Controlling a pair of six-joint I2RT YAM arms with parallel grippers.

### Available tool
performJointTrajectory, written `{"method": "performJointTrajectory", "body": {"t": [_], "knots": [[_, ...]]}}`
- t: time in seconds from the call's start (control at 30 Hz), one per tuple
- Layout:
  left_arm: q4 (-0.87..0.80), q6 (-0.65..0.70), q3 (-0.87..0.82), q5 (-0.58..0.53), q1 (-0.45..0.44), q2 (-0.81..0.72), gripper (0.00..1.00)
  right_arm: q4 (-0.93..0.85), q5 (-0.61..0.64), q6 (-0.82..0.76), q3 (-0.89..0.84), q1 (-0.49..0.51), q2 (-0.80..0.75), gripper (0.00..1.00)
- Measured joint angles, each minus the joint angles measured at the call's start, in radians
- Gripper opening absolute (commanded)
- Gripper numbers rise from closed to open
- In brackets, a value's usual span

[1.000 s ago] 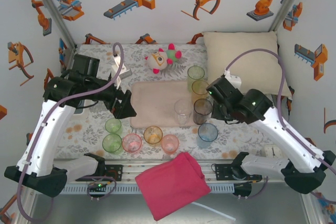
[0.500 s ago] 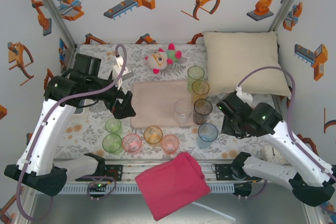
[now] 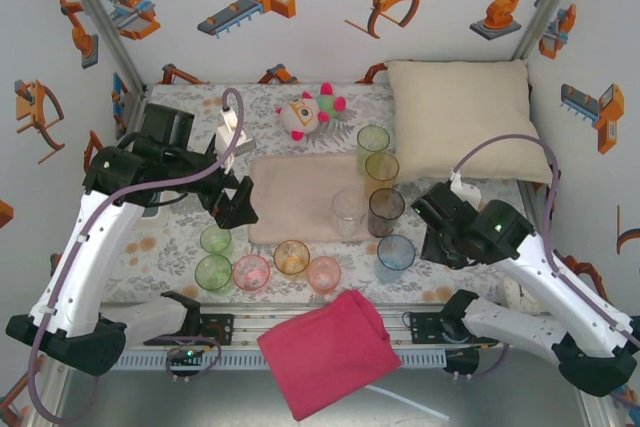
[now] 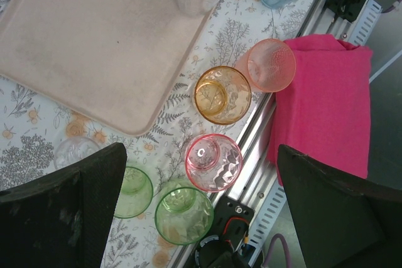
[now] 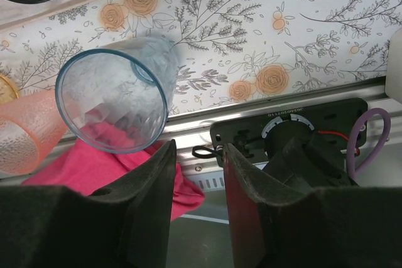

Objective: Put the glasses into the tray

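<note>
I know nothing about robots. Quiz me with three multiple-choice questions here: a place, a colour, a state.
1. The pink cloth lies at the table's: A far left corner; B near edge, middle; C far right corner.
2. The glass nearest the right end effector is: A blue; B green; C orange.
3. The left end effector is: A wide open; B shut tight; C gripping something.
Answers: B, it overhangs the near edge, centrally; A, its tint in the right wrist view; A, its fingers stand far apart.

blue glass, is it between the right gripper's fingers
No, the blue glass stands free on the tablecloth beside the empty right gripper.
</note>
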Motion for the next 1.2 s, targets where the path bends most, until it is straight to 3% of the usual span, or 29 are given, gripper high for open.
{"method": "performJointTrajectory", "body": {"t": [1.2], "knots": [[0.0, -0.001, 0.0, -0.008, -0.005, 0.011, 0.97, 0.209, -0.049, 0.0, -0.134, 0.0, 0.08, 0.38]]}}
